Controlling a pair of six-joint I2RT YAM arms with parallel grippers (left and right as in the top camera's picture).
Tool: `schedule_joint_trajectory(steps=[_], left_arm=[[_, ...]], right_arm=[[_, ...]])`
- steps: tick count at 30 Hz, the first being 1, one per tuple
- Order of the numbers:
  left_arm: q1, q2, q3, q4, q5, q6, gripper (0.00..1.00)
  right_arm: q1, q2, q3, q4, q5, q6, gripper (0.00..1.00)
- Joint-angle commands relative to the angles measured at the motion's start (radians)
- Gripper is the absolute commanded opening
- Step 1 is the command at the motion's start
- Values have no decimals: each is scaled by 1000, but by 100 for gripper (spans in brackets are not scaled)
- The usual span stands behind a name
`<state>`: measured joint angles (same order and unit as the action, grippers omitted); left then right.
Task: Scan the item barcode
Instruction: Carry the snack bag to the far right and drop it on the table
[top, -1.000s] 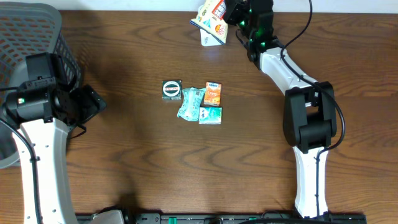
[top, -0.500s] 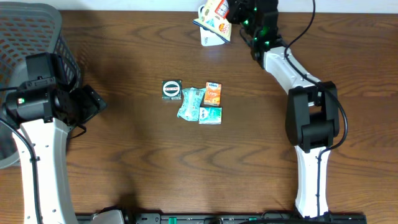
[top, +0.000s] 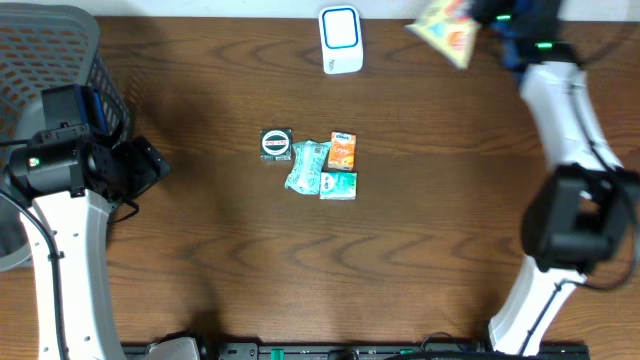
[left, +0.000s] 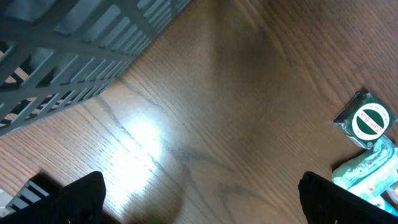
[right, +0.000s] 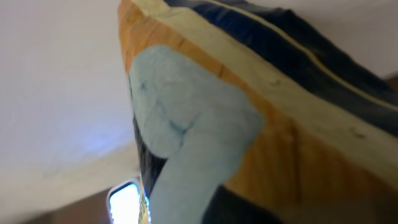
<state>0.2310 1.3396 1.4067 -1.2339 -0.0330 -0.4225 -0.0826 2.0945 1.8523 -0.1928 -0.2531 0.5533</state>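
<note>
One packet (top: 447, 28) swung right, clear of scanner (top: 341, 40), clamped in right gripper (top: 482, 18)

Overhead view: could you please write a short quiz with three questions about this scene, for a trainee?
1. True or false: the right claw grips a yellow-orange packet.
2. Where is the white scanner? A) at the far edge of the table B) inside the basket C) among the small packets
3. Fill in: the left claw is ____.
Key: 1 true; 2 A; 3 open.
</note>
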Motion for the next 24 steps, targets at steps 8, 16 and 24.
schedule_joint_trajectory(steps=[8, 16, 24], left_arm=[[3, -4, -2, -4, -16, -6, 97], [3, -4, -2, -4, -16, -6, 98], [3, -4, -2, -4, -16, -6, 98]], right_arm=[[-251, -35, 26, -259, 55, 127, 1], [-352, 57, 15, -253, 103, 143, 1], [-407, 116, 15, -264, 177, 117, 1]])
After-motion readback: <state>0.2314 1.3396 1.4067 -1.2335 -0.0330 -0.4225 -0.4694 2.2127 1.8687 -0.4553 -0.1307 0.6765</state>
